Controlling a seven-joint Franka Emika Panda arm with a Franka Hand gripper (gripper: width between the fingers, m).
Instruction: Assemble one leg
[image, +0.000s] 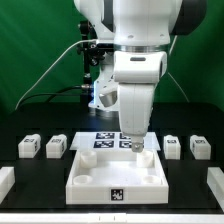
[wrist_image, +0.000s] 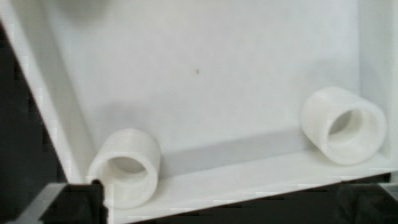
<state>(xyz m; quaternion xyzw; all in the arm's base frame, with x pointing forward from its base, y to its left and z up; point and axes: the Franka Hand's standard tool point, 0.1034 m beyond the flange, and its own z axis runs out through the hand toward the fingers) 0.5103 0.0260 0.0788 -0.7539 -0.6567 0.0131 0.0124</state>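
Observation:
Four legs stand in a row on the black table: two at the exterior view's left (image: 28, 146) (image: 56, 147) and two at its right (image: 172, 145) (image: 200, 147). Each is a small white block with a marker tag. My gripper (image: 133, 143) hangs over the far right corner of the large white tray-like part (image: 100, 172). It holds no leg. In the wrist view my gripper (wrist_image: 214, 206) is open. Its dark fingers (wrist_image: 57, 200) stand wide apart at the picture's edge, over the tray's floor (wrist_image: 214, 80) and two round sockets (wrist_image: 128, 160) (wrist_image: 343, 122). No leg shows in the wrist view.
The marker board (image: 106, 137) lies behind the tray-like part, partly hidden by my gripper. White pieces sit at the front edge on the exterior view's left (image: 5, 181) and right (image: 214, 181). A green backdrop and cables are behind the arm.

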